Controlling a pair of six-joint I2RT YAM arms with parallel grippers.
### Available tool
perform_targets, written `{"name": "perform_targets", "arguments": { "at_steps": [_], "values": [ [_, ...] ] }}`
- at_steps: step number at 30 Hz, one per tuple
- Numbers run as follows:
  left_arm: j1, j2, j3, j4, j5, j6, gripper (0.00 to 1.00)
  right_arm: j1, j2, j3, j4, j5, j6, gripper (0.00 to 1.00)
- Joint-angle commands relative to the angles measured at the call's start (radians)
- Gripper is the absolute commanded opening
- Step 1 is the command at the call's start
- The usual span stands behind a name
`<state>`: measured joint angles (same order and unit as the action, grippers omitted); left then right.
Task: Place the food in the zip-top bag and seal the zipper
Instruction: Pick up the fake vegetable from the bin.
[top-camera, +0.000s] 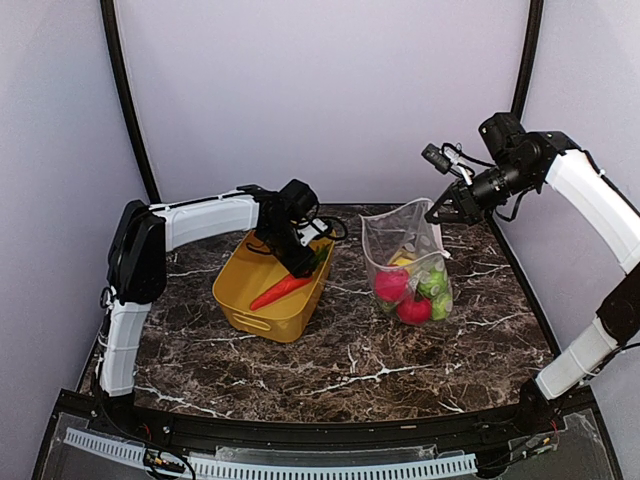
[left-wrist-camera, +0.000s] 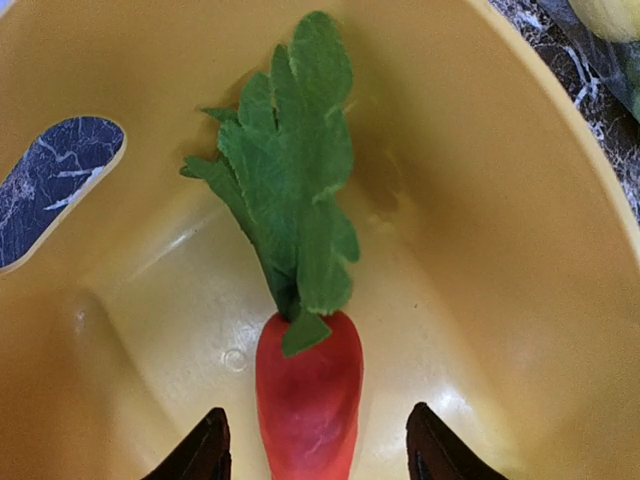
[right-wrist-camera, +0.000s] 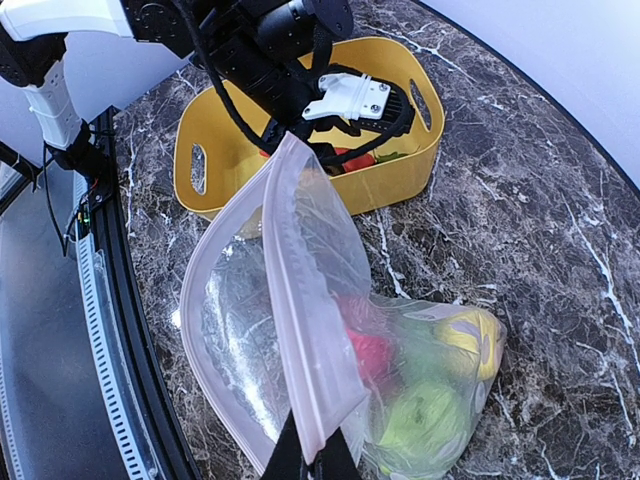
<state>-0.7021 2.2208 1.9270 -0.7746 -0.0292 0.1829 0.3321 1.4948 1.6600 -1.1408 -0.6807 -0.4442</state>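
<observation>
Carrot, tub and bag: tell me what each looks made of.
The carrot looks like moulded plastic, smooth with a soft sheen; its leaves seem a matte, veined sheet, perhaps fabric or foam. The tub is probably rigid plastic: glossy yellow, rounded moulded corners. The bag is thin clear plastic film, creased, food showing through.

The carrot (left-wrist-camera: 308, 395) is orange-red with veined green leaves (left-wrist-camera: 290, 170); the tub (left-wrist-camera: 500, 250) is plain yellow. The zip-top bag (right-wrist-camera: 250, 320) is clear, its zipper (right-wrist-camera: 305, 330) pale pink, the food (top-camera: 392, 285) inside red, green and yellow. The table (top-camera: 350, 370) is dark marble, veined white.
</observation>
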Motion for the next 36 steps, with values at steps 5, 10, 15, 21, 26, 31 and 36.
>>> {"name": "perform_targets", "arguments": {
  "at_steps": [5,10,15,21,26,31,36],
  "values": [
    [0.007,0.051,0.066,-0.037,-0.012,0.003,0.56,0.004,-0.004,-0.014,0.021,0.000,-0.011,0.00],
    [0.007,0.085,0.093,-0.052,-0.020,0.002,0.52,0.004,-0.001,-0.011,0.019,-0.001,-0.011,0.00],
    [0.007,0.101,0.098,-0.053,-0.027,0.002,0.48,0.004,0.000,-0.012,0.016,-0.001,-0.013,0.00],
    [0.007,0.105,0.111,-0.070,-0.035,0.002,0.36,0.004,0.000,-0.014,0.014,0.006,-0.013,0.00],
    [0.007,0.070,0.142,-0.098,-0.043,-0.010,0.29,0.004,0.001,-0.012,0.012,0.007,-0.015,0.00],
    [0.007,-0.022,0.154,-0.122,-0.059,-0.032,0.28,0.003,0.003,-0.009,0.010,0.006,-0.015,0.00],
    [-0.005,-0.149,0.136,-0.107,-0.044,-0.102,0.27,0.004,0.004,-0.012,0.012,0.003,-0.016,0.00]
  ]
}}
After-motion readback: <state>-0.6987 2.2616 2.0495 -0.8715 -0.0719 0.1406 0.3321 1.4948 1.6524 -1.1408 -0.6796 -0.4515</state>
